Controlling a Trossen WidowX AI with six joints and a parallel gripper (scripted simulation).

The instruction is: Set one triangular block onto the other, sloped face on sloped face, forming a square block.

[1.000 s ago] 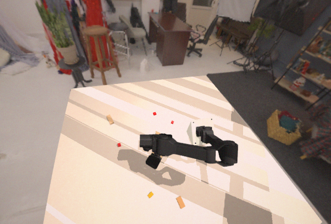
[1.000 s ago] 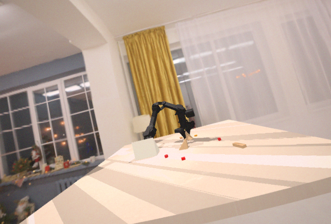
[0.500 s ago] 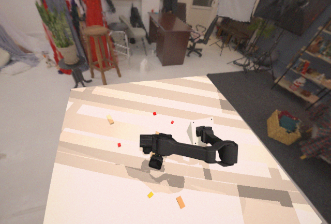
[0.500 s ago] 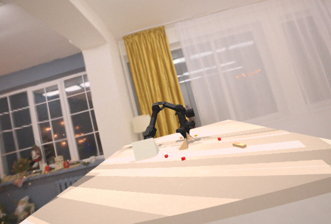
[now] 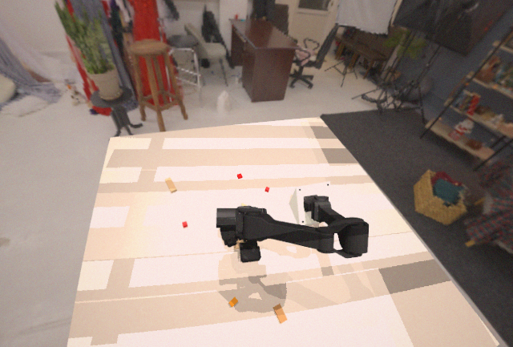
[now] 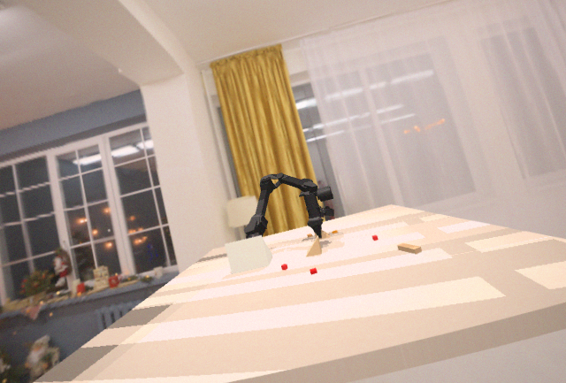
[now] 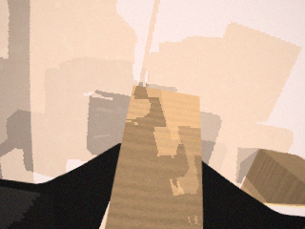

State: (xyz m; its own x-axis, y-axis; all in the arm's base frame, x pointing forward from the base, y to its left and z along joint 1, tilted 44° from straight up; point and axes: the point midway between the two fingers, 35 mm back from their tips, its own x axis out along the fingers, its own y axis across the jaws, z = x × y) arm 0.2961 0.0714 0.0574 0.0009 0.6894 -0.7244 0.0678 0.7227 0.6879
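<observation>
One block (image 5: 238,245) (image 6: 325,234) (image 7: 159,167): is pinched by the gripper (image 5: 239,247) (image 6: 318,235) (image 7: 154,155), lower centre of wrist view.
Other block (image 5: 243,204) (image 6: 314,248) (image 7: 277,180): is seen apart, at lower right there.

I hold one block (image 5: 237,245) (image 6: 325,234) (image 7: 162,167), light brown wood with stripy lines. The other block (image 5: 243,204) (image 6: 314,248) (image 7: 281,178) is wood too, shaped like a triangle, and sits on the table near mine, apart from it.

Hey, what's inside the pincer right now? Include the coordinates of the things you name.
A triangular wooden block (image 5: 237,245) (image 6: 325,234) (image 7: 159,162), held between the fingers of the pincer (image 5: 239,248) (image 6: 318,235) (image 7: 154,155). The parts of its sides that they cover can't be seen.
</observation>
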